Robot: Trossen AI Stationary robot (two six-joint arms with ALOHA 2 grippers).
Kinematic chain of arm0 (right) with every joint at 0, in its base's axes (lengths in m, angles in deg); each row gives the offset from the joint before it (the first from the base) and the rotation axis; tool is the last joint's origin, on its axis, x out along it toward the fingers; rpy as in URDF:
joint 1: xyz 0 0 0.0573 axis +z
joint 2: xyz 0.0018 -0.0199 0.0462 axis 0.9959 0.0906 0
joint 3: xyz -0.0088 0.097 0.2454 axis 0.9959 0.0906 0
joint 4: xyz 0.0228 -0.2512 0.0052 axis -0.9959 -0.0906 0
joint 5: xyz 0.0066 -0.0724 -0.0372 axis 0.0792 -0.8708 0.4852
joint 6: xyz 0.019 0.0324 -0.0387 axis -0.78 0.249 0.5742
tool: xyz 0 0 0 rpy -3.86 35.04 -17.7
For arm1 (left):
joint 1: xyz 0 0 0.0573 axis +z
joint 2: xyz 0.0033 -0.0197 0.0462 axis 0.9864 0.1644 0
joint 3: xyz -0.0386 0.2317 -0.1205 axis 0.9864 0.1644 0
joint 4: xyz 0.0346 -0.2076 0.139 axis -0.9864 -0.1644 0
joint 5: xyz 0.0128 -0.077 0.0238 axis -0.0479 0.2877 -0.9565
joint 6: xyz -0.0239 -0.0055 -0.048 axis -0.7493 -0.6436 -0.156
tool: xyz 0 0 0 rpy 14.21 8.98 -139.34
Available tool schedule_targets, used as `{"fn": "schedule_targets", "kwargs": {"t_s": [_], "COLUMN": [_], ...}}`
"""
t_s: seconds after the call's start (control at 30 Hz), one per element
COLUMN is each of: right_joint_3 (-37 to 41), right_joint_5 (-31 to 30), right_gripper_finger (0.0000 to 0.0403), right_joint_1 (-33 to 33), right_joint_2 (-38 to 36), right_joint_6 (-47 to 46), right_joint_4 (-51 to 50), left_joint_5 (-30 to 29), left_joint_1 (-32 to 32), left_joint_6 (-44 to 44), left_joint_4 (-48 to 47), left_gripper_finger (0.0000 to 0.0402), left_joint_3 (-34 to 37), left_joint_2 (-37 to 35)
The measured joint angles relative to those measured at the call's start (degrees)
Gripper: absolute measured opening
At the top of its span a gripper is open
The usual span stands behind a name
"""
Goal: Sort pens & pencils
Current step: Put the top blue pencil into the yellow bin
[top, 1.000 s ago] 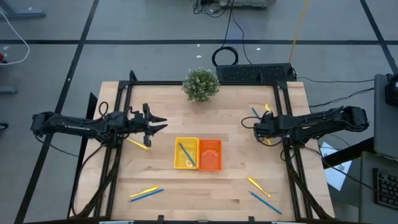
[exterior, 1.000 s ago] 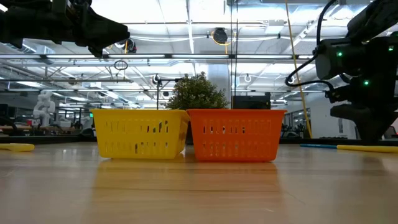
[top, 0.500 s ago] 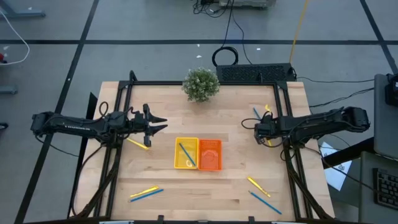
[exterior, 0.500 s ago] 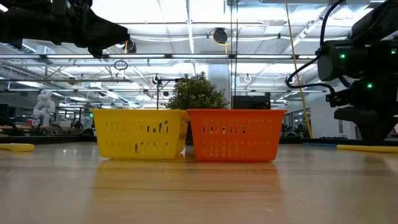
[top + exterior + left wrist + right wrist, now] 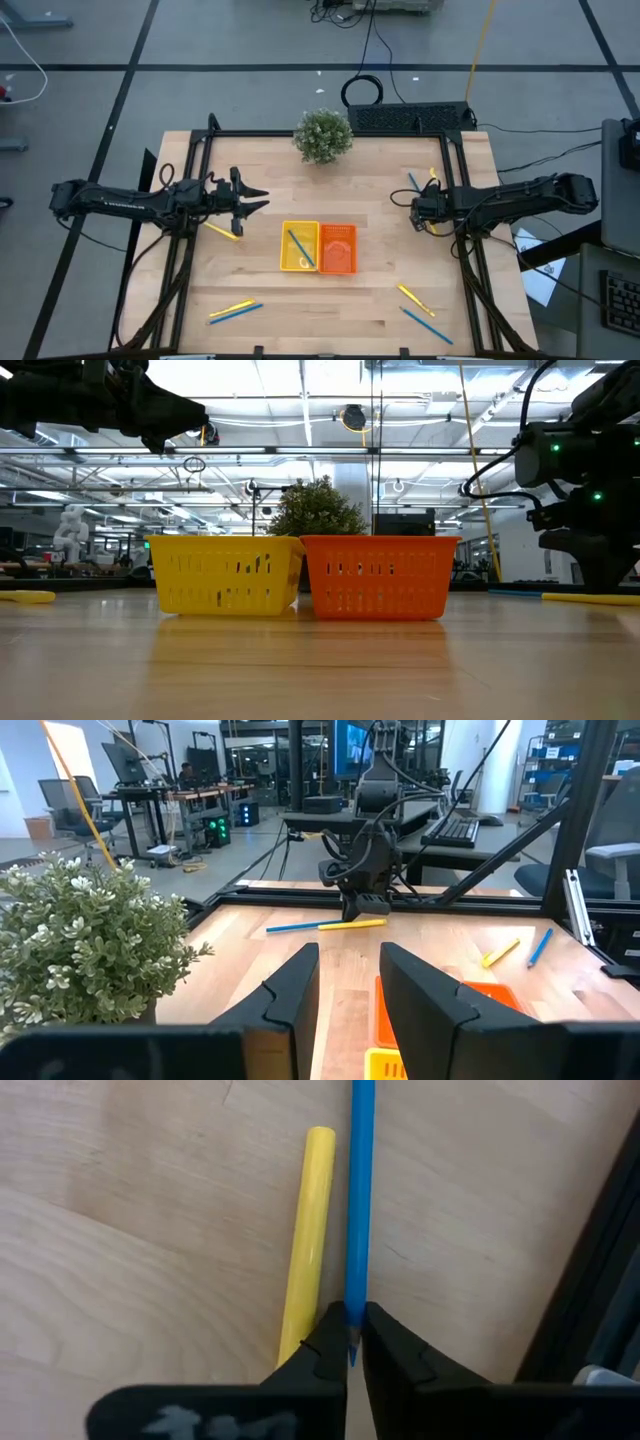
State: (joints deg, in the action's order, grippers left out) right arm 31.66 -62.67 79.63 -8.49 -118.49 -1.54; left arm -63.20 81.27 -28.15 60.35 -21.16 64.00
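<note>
High view first: our left gripper point(image 5: 254, 198) hangs above bare wood, its pointed dark fingers point(image 5: 295, 985) parted on nothing, a yellow stick point(image 5: 221, 230) lying just below it. Right of that sit the slotted plastic trays, yellow tray point(image 5: 299, 247) (one blue stick point(image 5: 300, 248) inside) touching orange tray point(image 5: 338, 248). Farther right, our right gripper point(image 5: 348, 1342) pinches the tip of a slim blue pencil point(image 5: 359, 1190), with a round yellow pen point(image 5: 309, 1230) just beside it on the pale grained table point(image 5: 380, 200).
</note>
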Motion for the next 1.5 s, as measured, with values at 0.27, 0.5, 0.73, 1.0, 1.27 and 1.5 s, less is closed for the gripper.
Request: {"fn": "schedule_targets", "kwargs": {"t_s": [0.27,0.5,0.73,1.0,1.27,1.5], "right_joint_3": [-0.4,-2.35,-2.58,-2.6,-0.27,8.32], "right_joint_5": [0.04,-3.46,-9.03,-14.6,-14.34,-1.63], "right_gripper_finger": [0.0002,0.0001,0.0001,0.0,0.0,0.0], "right_joint_1": [0.0,0.07,0.08,0.15,2.54,5.78], "right_joint_2": [-0.24,-1.57,-3.63,-7.97,-8.69,-7.1], "right_joint_6": [0.53,0.53,0.21,9.72,36.77,55.73], "right_joint_4": [-1.03,-2.58,-2.38,10.22,46.74,86.86], "left_joint_5": [0.0,0.0,0.0,0.0,0.0,0.01], "left_joint_1": [0.0,0.0,0.0,0.0,0.0,0.0], "left_joint_6": [0.01,0.02,0.02,0.04,0.04,0.27], "left_joint_4": [0.02,0.02,0.04,0.07,0.07,0.07], "left_gripper_finger": [0.0115,0.0115,0.0115,0.0115,0.0115,0.0115], "left_joint_3": [0.0,0.0,0.0,0.0,0.0,0.0], "left_joint_2": [0.0,0.0,0.0,0.0,0.0,0.0]}}
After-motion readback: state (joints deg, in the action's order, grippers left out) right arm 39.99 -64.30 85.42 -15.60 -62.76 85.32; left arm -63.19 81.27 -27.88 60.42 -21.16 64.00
